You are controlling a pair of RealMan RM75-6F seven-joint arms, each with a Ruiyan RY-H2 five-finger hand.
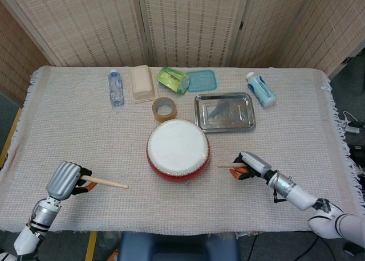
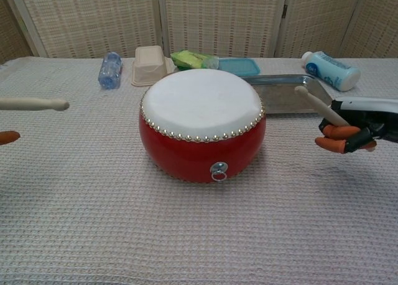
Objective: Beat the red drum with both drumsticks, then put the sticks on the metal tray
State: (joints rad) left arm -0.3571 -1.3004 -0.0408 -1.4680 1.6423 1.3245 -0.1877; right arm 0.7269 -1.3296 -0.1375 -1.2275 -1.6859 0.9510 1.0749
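Round red drum [image 1: 177, 149] with white skin sits mid-tabletop, before the shiny rectangular metal tray [image 1: 224, 112].
Left hand [image 1: 65, 180] grips one slim wooden drumstick [image 1: 107, 183]; right hand [image 1: 249, 164] grips the other drumstick [image 2: 318, 108].

Left hand [image 1: 67, 180] low, well left of drum [image 1: 177, 149], gripping stick [image 1: 104, 183]. Right hand [image 1: 249, 165] right of drum, gripping stick [image 2: 317, 107] angled toward it.

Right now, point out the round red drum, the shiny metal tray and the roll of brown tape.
Round red drum [image 1: 177, 144], head view, middle of its white skin.
Shiny metal tray [image 1: 224, 111], head view, its bare floor.
Roll of brown tape [image 1: 164, 109], head view, on its ring.
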